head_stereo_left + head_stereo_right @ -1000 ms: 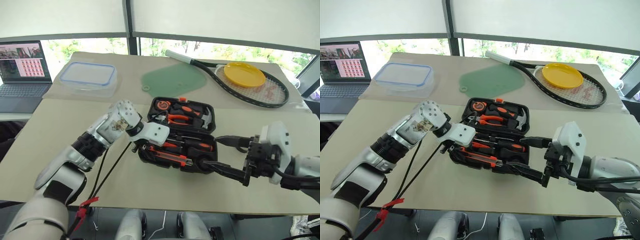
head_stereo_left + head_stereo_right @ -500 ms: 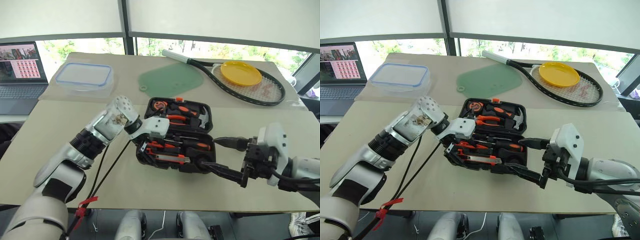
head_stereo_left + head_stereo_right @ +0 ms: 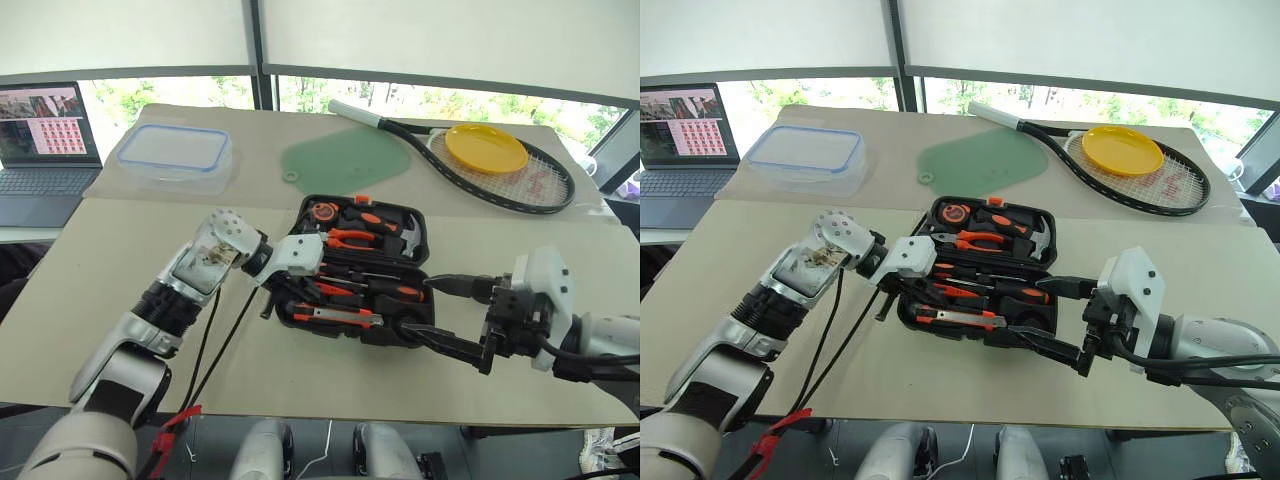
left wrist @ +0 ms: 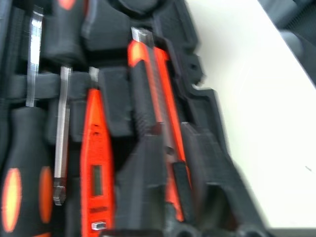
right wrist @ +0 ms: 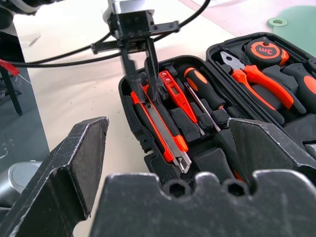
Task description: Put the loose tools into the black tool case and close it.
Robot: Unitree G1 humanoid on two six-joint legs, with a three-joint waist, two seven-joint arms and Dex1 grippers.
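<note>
Pressing my left gripper (image 5: pixel 143 61) down into the near half of the black tool case (image 3: pixel 415 335), fingers together, tips at the utility knife (image 5: pixel 158 126); whether they pinch it or just push on it I cannot tell. The knife lies in its recess right under the tips, with the slim orange screwdriver (image 5: pixel 177 94) just beside it and a black-and-orange screwdriver (image 5: pixel 202 89) one slot beyond. My right gripper (image 3: pixel 455 315) is spread wide, empty, one finger above and one below the case's near corner on its own side. Judgement: the knife is stiff, light, with a smooth plastic body that is likely slippery, so best taken across the handle's mid-length, not the metal tip. The case is rigid, hinged and probably fairly heavy loaded; close it by the front lip of one half, near the latch (image 3: pixel 364 199).
</note>
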